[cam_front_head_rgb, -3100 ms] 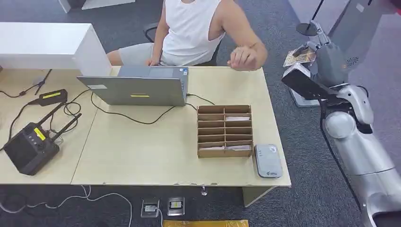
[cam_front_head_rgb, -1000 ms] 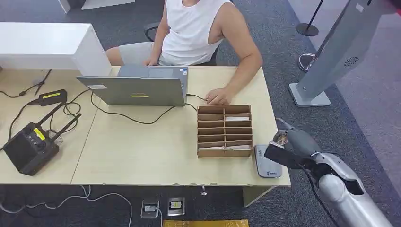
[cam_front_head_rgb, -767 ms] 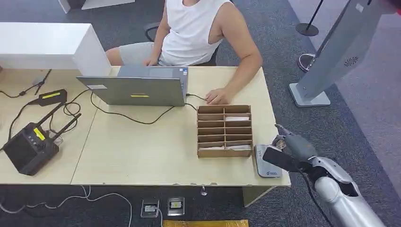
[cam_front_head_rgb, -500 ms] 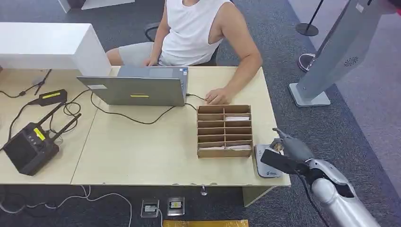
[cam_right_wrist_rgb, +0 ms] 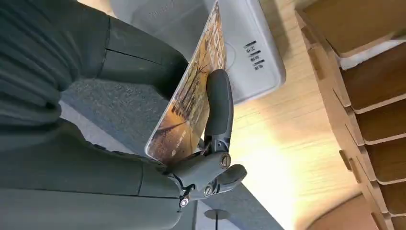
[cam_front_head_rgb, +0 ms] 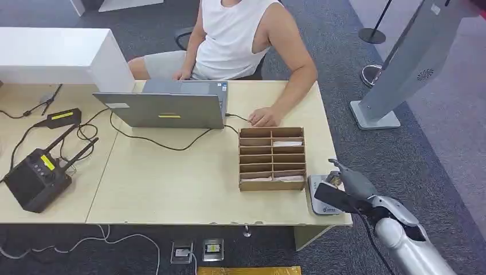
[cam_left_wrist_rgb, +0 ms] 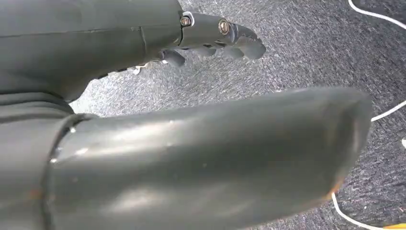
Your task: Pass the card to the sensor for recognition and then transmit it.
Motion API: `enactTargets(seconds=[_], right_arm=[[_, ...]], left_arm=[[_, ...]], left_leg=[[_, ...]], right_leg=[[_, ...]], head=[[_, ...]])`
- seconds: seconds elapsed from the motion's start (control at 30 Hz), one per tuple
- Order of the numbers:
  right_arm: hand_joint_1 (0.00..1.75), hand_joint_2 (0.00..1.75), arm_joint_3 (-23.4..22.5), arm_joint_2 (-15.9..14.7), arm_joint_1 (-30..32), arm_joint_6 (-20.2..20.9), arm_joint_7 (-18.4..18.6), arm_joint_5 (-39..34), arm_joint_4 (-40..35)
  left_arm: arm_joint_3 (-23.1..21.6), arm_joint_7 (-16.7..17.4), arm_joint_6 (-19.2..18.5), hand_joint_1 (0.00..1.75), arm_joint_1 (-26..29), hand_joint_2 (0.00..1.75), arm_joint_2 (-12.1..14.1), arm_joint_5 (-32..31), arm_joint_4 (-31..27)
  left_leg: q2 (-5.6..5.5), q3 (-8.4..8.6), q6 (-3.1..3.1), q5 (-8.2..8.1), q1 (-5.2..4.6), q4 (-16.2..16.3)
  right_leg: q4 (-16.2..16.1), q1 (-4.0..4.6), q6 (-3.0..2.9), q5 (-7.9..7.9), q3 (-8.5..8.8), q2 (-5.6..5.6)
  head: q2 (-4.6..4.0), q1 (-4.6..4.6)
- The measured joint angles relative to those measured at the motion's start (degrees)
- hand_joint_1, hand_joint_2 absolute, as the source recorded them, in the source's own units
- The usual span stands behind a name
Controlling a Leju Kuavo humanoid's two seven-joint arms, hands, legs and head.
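Note:
My right hand (cam_front_head_rgb: 345,182) hangs over the right part of the grey card sensor (cam_front_head_rgb: 318,197) at the table's front right corner. It pinches a picture card (cam_right_wrist_rgb: 191,98) between thumb and a finger (cam_right_wrist_rgb: 218,108); the card stands tilted just above the sensor (cam_right_wrist_rgb: 249,52), and I cannot tell whether they touch. In the head view the card (cam_front_head_rgb: 335,179) peeks out as a small patch at the fingers. My left hand (cam_left_wrist_rgb: 210,40) hangs over grey carpet with its fingers slightly curled and nothing in it.
A brown cardboard slot box (cam_front_head_rgb: 272,158) with white cards stands just left of the sensor. A person sits behind the table, one hand (cam_front_head_rgb: 263,117) resting by the box. A laptop (cam_front_head_rgb: 166,106), cables and a black router (cam_front_head_rgb: 35,177) lie further left. A grey kiosk (cam_front_head_rgb: 401,63) stands right.
My right arm came down from high on the right with the card to the sensor, then crept slightly lower and left. The person's hand dropped onto the table.

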Motion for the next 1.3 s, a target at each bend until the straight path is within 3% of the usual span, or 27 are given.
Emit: enactTargets(seconds=[1.0, 1.3], right_arm=[[1.75, 1.75, -0.4, -0.9, 0.9, -1.0, -1.3, -1.4, 0.2], [1.75, 1.75, -0.7, -2.7, -11.1, -4.2, -4.9, 1.9, 1.6]], left_arm=[[0.0, 0.0, 0.3, 0.00, 1.5, 0.00, -0.2, 0.1, 0.0], [0.0, 0.0, -0.3, 0.00, 1.4, 0.00, -0.2, -0.5, 0.0]], left_leg=[[0.03, 0.01, 0.00, 0.00, -0.01, 0.0], [0.12, 0.03, -0.01, 0.02, -0.01, 0.0]], right_leg=[[0.0, 0.00, 0.00, 0.01, 0.04, 0.02], [0.0, -0.01, 0.01, 0.03, 0.01, 0.11]], head=[[0.00, -0.02], [0.00, -0.02]])
